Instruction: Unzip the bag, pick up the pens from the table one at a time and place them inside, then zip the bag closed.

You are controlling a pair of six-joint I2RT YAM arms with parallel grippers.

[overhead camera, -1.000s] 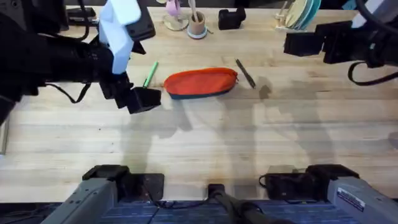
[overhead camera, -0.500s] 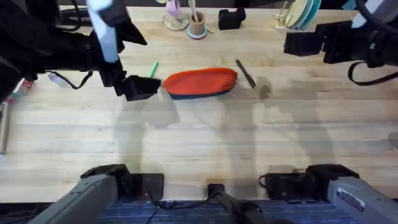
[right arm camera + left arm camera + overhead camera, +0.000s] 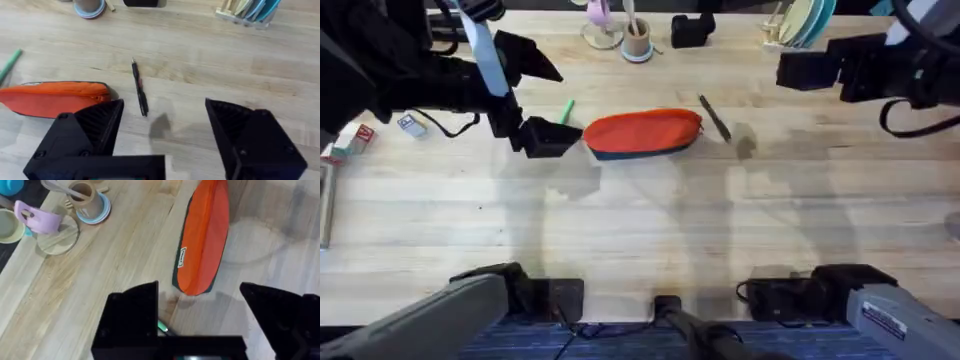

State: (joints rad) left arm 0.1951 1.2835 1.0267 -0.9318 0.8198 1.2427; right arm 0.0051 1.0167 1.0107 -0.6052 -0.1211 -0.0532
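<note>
The orange-red bag (image 3: 642, 133) lies lengthwise on the table (image 3: 650, 230), its zipper shut. The light green pen (image 3: 564, 110) lies just off the bag's left end, partly covered by my left gripper (image 3: 545, 137). In the left wrist view that gripper (image 3: 200, 322) is open, with the bag's end (image 3: 202, 245) ahead of it and a bit of green pen (image 3: 163, 328) beside one finger. The black pen (image 3: 714, 117) lies right of the bag. My right gripper (image 3: 808, 70) hovers open at the far right; its wrist view shows the black pen (image 3: 140, 90) and the bag (image 3: 55, 97) below.
At the back edge stand a round wooden cup of sticks (image 3: 637, 42), a pink item on a wooden disc (image 3: 601, 25), a black block (image 3: 692, 30) and a rack of plates (image 3: 802, 22). Small boxes (image 3: 410, 125) lie at the left edge.
My left gripper has moved back, away from the arm bases, and now sits at the bag's left end, over the green pen. The right arm has not moved.
</note>
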